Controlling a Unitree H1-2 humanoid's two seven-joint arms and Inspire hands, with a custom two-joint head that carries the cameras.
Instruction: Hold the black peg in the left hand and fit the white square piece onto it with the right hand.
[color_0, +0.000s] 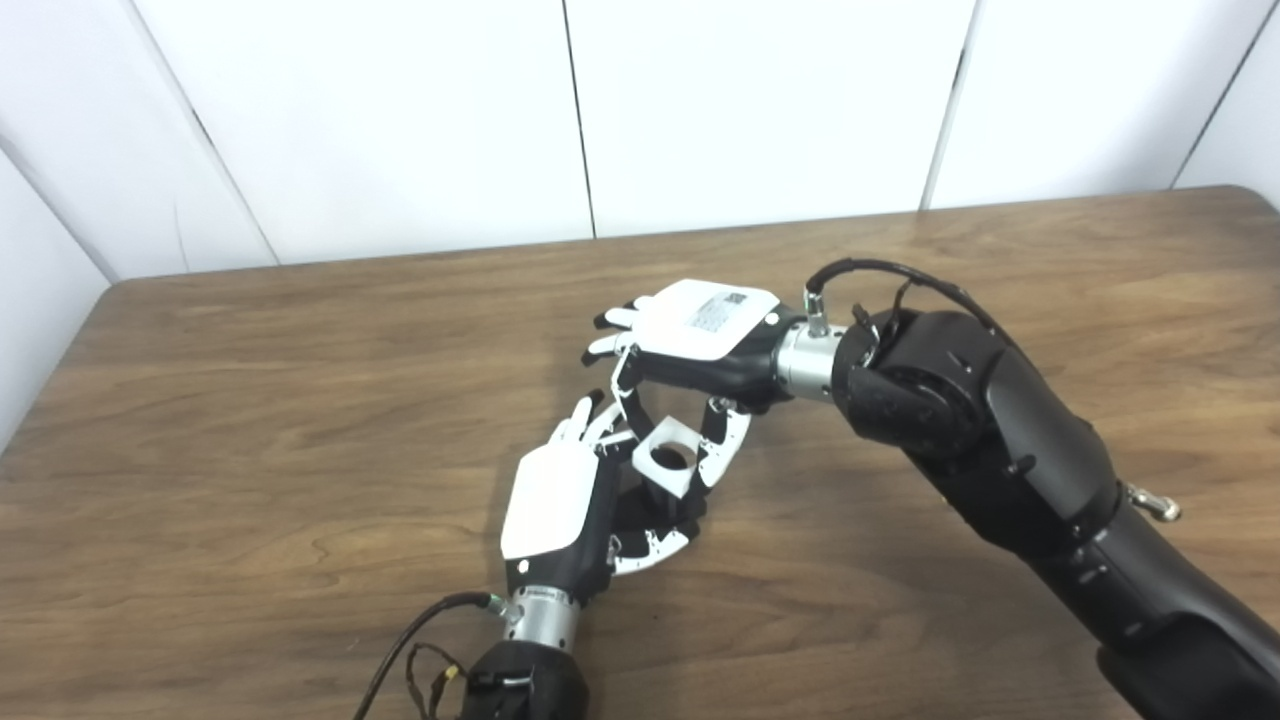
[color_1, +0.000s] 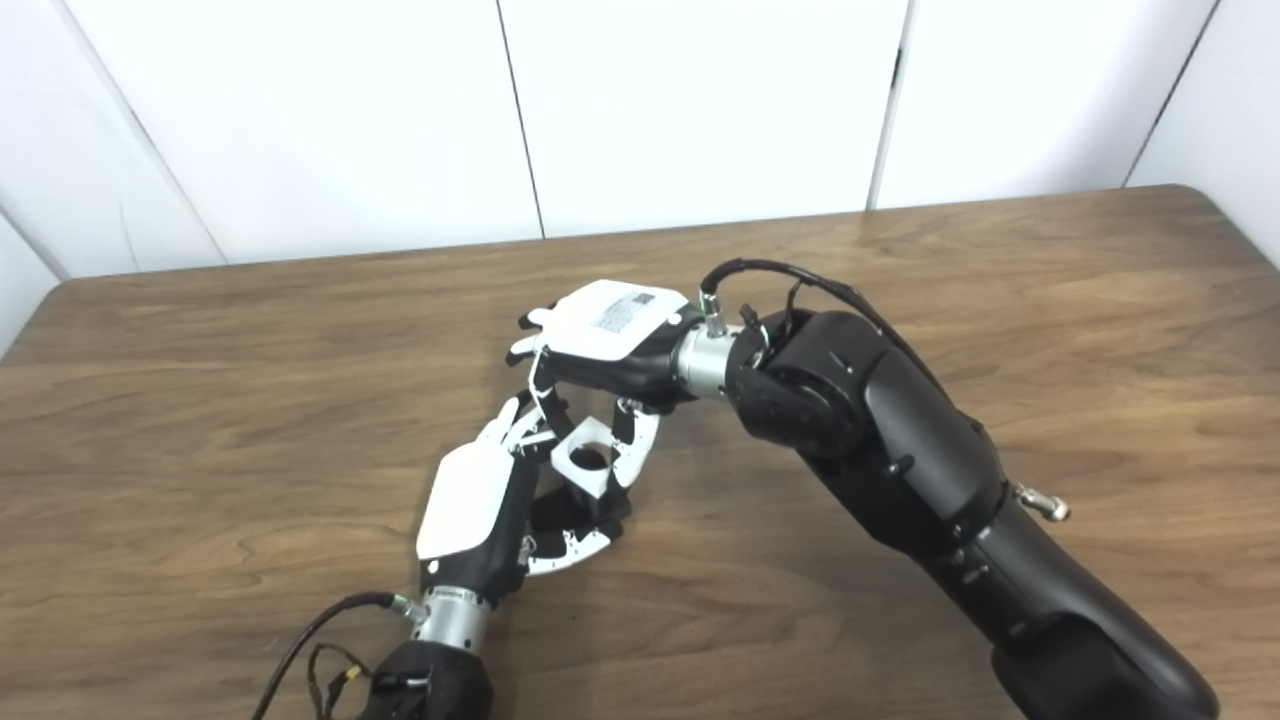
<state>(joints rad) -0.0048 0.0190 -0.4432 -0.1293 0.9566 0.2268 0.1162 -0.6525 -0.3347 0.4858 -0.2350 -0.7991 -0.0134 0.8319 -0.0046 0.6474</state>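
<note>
**Mid-fit: square piece is hovering right over the left hand, peg mostly hidden**

I'm looking down at the wooden table, which is filling most of both head views, with nothing else lying on it that I can spot. Both arms are meeting near the middle.

The right hand is reaching in palm-down from the right side, and it's pinching the white square piece between the thumb and a finger below the palm. Its other fingers are sticking out fairly straight, touching nothing. The hole in the piece is facing up toward the camera.

The left hand is coming up from the bottom edge, fingers curled in around something dark. I'm guessing that's the black peg, but the curled fingers and the square piece are covering it, so I can't really tell how firm the grip is.

Progress-wise: both parts are picked up and brought together, and the piece is sitting just above the left hand's grasp. Whether the peg is already entering the hole, I can't tell. What's left is seating it fully.
</note>
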